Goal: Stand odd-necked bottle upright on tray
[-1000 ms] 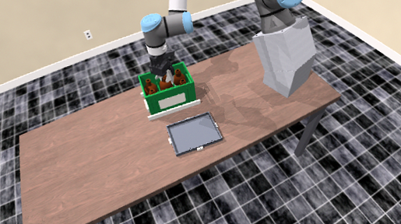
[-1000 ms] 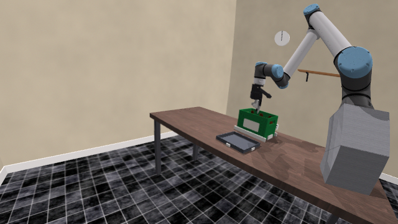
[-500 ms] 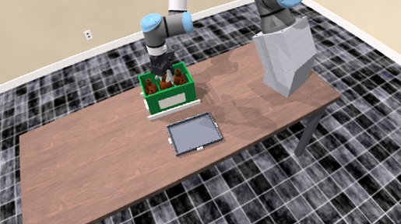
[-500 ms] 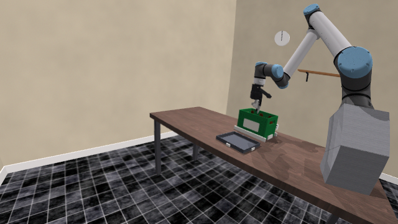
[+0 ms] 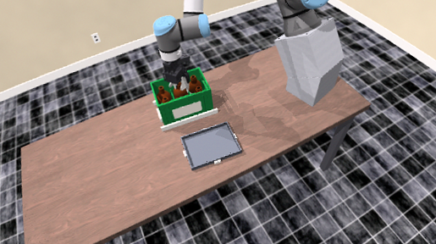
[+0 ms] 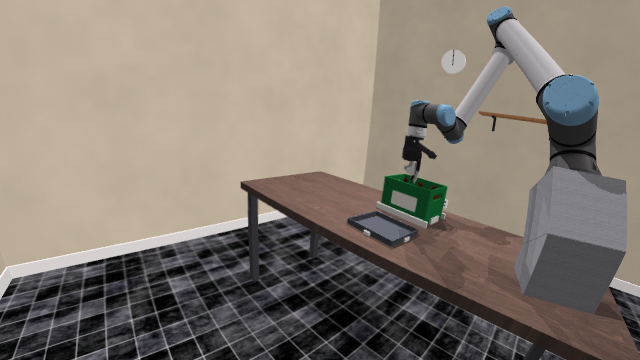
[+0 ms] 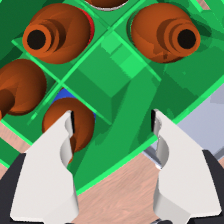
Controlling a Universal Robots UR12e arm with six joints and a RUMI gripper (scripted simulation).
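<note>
On the wooden table [image 5: 101, 168] [image 6: 320, 200], brown bottles [image 5: 161, 93] [image 7: 59, 34] in the crate [image 5: 163, 114] [image 6: 425, 202] [image 7: 127, 92] below the partly open, empty gripper [image 5: 180, 85] [image 6: 413, 175] [image 7: 112, 111].

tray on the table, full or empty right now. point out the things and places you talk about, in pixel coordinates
Empty: in the top view the tray [image 5: 212, 145] [image 6: 383, 227] shows its flat grey floor inside the rim, and no bottle stands on it.

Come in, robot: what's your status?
Gripper part open, nothing held. Bottles in the crate, thicker-or-thinner neck unconfirmed. Tray bare, nothing blocking it.
</note>
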